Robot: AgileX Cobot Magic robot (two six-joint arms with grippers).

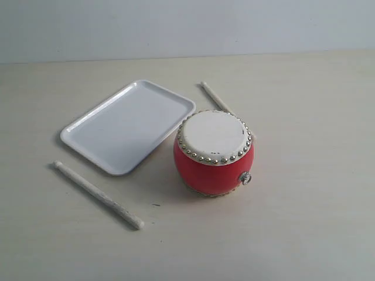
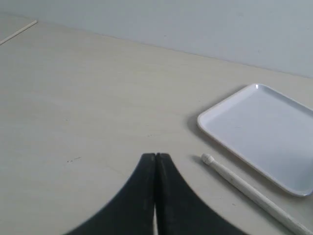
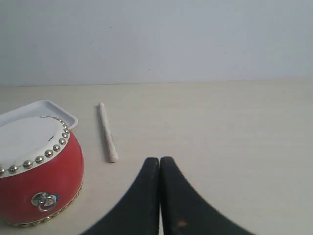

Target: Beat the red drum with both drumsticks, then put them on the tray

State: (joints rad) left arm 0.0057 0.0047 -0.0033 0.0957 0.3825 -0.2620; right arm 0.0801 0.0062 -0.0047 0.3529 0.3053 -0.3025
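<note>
Standing just right of centre in the exterior view, the red drum [image 1: 214, 153] sits upright on the worktop [image 1: 304, 205], with the tray [image 1: 126, 126] just beside it to the upper left. The near drumstick [image 1: 96, 194] lies at lower left, apart from the tray. The far drumstick [image 1: 217, 99] runs partly behind the drum. The left tool [image 2: 155, 159] and the right tool [image 3: 160, 161] are each pressed together, holding nothing.

The red drum [image 1: 211, 171] has a cream skin and silver studs; white tray [image 1: 123, 126], pale drumsticks [image 1: 98, 195].
</note>
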